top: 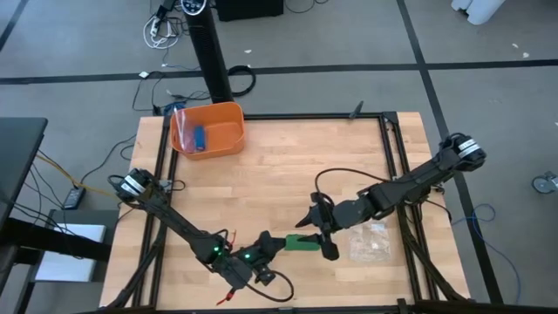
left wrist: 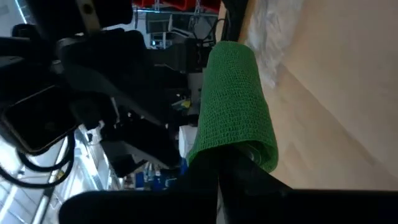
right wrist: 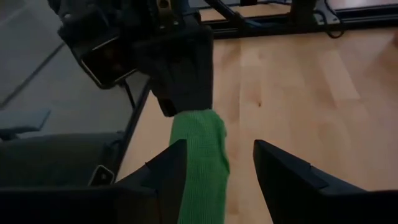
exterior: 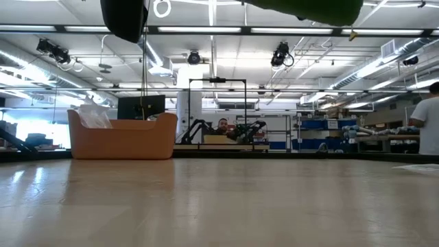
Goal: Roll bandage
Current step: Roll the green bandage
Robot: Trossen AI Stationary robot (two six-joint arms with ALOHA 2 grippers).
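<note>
One bright green stretchy bandage strip (top: 301, 242) hung between both claws above the desk's (top: 279, 166) near edge; left claw (left wrist: 219, 163) pinched one end, right claw (right wrist: 214, 163) gaped around it. Good rolling probably needed steady tension.

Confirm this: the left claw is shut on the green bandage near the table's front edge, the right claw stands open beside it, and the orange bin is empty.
Wrong about the bin. The high view shows the orange bin holding a small blue item and clear plastic. The rest stands: the left claw is shut on the bandage, and the right claw stands open beside it.
</note>
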